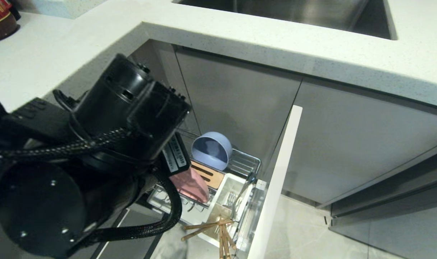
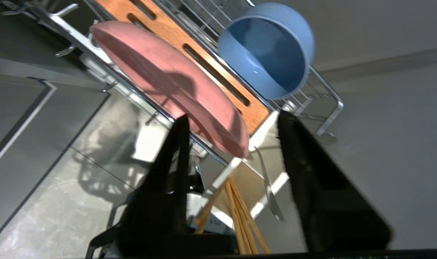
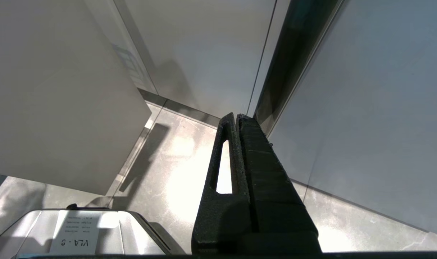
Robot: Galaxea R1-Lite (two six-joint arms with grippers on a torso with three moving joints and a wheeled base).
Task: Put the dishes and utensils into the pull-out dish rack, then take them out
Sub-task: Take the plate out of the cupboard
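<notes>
Just ahead of the L gripper (image 2: 232, 122), fingers spread w/ nothing between, the pink plate (image 2: 175, 86) stands on edge in the dish rack (image 1: 245, 163), long axis running away; blue bowl (image 2: 268, 50) beyond. R gripper (image 3: 236, 118) pressed together, parked near the floor.

Pink plate (image 2: 168, 82) upright in rack (image 2: 326, 108)

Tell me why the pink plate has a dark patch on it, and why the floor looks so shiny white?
Left wrist view: the dark patch on the wide matte pink plate is a shadow, and the open left gripper's black fingers look smeared with blur. Right wrist view: bright glare bounces off the glossy grey floor tiles beside the shut right gripper.
</notes>
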